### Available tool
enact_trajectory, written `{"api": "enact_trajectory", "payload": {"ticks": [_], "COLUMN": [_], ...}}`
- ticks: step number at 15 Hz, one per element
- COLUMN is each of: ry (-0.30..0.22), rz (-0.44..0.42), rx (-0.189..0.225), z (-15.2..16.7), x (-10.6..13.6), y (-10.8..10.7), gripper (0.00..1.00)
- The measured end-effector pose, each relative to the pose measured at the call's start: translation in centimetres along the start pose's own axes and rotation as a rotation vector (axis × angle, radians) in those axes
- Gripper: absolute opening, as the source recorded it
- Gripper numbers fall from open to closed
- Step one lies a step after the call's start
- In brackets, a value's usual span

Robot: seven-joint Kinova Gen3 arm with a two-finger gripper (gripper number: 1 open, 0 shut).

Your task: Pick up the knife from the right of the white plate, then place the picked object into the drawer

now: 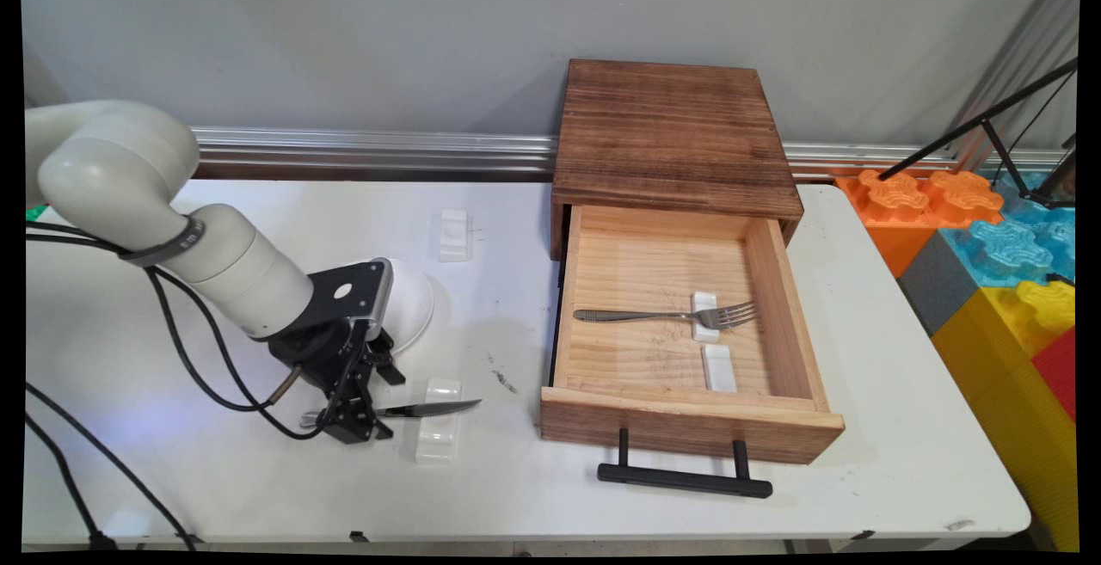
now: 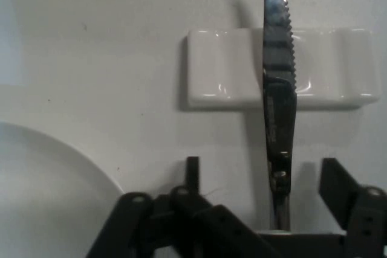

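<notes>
1. The table knife (image 1: pixel 421 409) (image 2: pixel 278 89) is steel with a serrated blade. It lies flat, its handle end between the two spread fingers of the claw (image 1: pixel 353 419) (image 2: pixel 261 167) and its blade pointing straight away from it.
2. The knife rest (image 1: pixel 436 445) (image 2: pixel 224 70) is a small white ceramic block with shallow grooves. It sits just ahead of the fingertips, set crosswise, and the blade lies across it in one groove, with the tip reaching past its far side.
3. The white plate (image 1: pixel 413 303) (image 2: pixel 48 179) is round and lies flat on the table, close beside the claw on the side towards the wall.
</notes>
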Motion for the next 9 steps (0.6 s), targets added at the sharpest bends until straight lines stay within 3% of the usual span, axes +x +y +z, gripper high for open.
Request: {"api": "enact_trajectory", "payload": {"ticks": [9], "ry": [-0.002], "rz": [0.000], "rx": [-0.010], "z": [-0.48], "x": [0.05], "y": [-0.24], "gripper": [0.00]}}
